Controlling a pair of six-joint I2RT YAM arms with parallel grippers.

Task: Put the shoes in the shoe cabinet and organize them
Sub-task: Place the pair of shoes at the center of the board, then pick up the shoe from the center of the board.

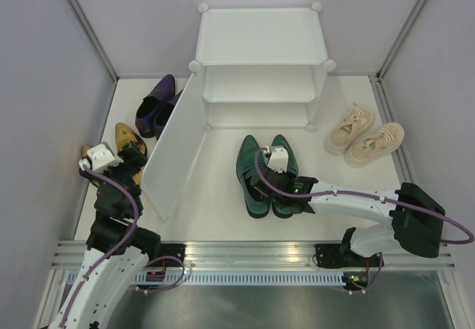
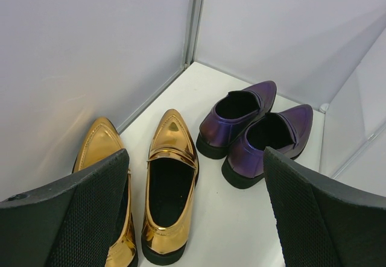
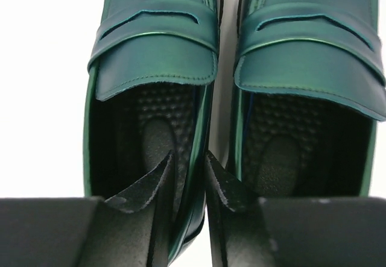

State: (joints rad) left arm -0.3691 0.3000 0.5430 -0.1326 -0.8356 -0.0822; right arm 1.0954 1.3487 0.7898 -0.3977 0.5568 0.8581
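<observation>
White tabletop lies between pale grey walls, with a ribbed metal rail along its near edge. The shoe cabinet stands at the far middle, both tiers bare. Its frosted door panel swings out toward the near left, fencing off the left strip.

In that strip the purple shoes sit far and the gold loafers near, both pairs close to the left wall. The left gripper hangs over the gold pair, fingers spread wide, holding nothing.

The green loafers stand mid-table in front of the cabinet, toes pointing to it. The right gripper reaches into their heel openings, fingers drawn close and pinching the inner side wall where the two shoes meet.

The beige sneakers lie at the far right, near the cabinet's right corner. Bare tabletop runs from the green pair to the lower tier.
</observation>
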